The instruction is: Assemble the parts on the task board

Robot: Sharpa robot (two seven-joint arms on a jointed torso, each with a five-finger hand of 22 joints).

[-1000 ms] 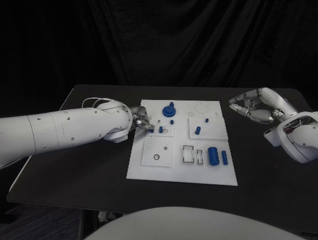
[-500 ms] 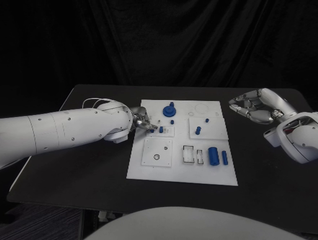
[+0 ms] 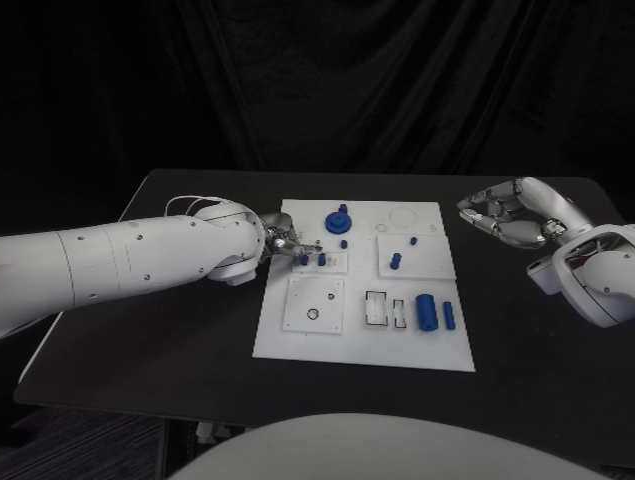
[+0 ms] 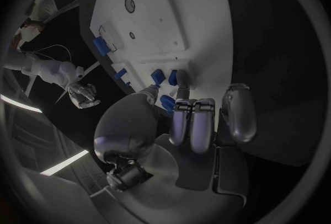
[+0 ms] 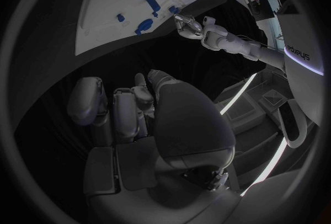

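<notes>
Where the black table (image 3: 159, 330) spreads under the head camera, I see the white board (image 3: 368, 335) lying in its middle, long sides running front to back. My left hand (image 3: 281, 243) sits at the board's left edge, toward the far half, its fingertips (image 4: 181, 90) down at a small raised plate where two short blue pegs (image 3: 313, 259) stand; I cannot tell whether it pinches anything there. My right hand (image 3: 502, 212) hangs off the board's right edge near the far corner, fingers curled in and holding nothing. On the board, a blue round part (image 3: 339, 220) stands near the far edge, a blue cylinder (image 3: 425, 311) and a slim blue bar (image 3: 448, 316) lie toward the near right corner, and one small peg (image 3: 395, 262) stands by the right edge.
</notes>
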